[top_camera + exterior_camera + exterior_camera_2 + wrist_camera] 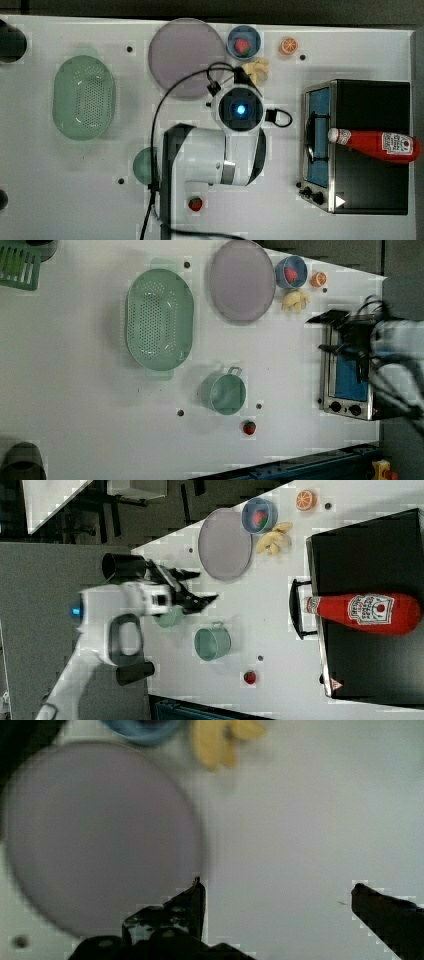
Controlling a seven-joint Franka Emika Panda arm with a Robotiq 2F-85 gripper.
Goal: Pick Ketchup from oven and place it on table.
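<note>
Partly blurred: tool [275, 890] empty, ketchup [380, 145] atop oven [372, 185].

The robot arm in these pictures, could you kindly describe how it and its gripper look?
The arm has glossy white shells with black and grey joint bands and a glowing blue light on top. A black cable loops along it. The gripper has two dark, pointed fingers.
</note>
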